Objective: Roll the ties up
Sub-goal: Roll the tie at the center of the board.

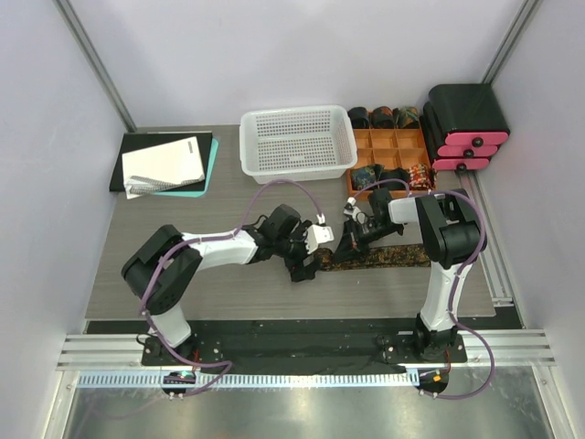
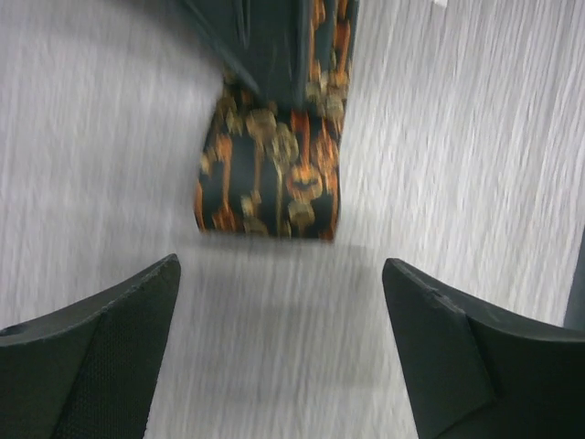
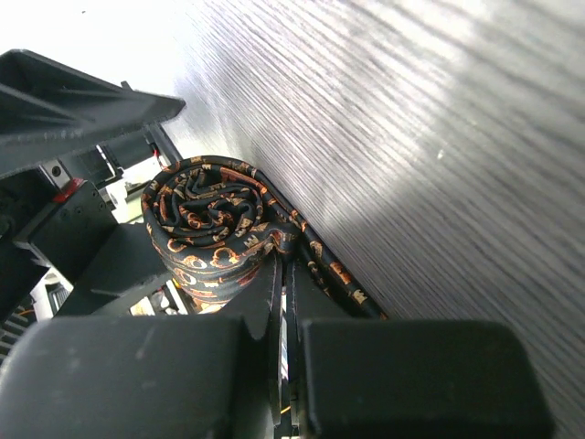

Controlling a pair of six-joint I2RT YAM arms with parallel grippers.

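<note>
L gripper [image 2: 283,340] spread wide and holding nothing. Its two dark textured fingers [image 2: 101,361] flank bare table [image 2: 110,137], just short of the tie's [image 2: 265,178] rolled end. In the top view the L gripper [image 1: 306,263] sits just left of the roll. Prob moving in to grip the roll.

R gripper [image 3: 281,274] clenched, tips pressed into the outer wrap of the coil [image 3: 215,233]. Looks like a pinch on the fabric to keep the turns tight. In the top view the R gripper [image 1: 352,241] is over the roll's end.

Tie [image 1: 384,259] lies mid-table in front of the R arm. Left part is coiled, the rest is flat and runs rightward as a narrow strip. So rolling is partway, by my read.

Fabric is thin and smooth w/ slight sheen, dark ground w/ orange-gold motifs. The coil is a loose, uneven spiral, not a crisp cylinder. Table is grey wood-grain laminate.

Back right is a wooden divider box [image 1: 379,139] w/ finished rolled ties [image 1: 382,116] in some cells. Next to it is a white perforated plastic basket [image 1: 297,142].
</note>
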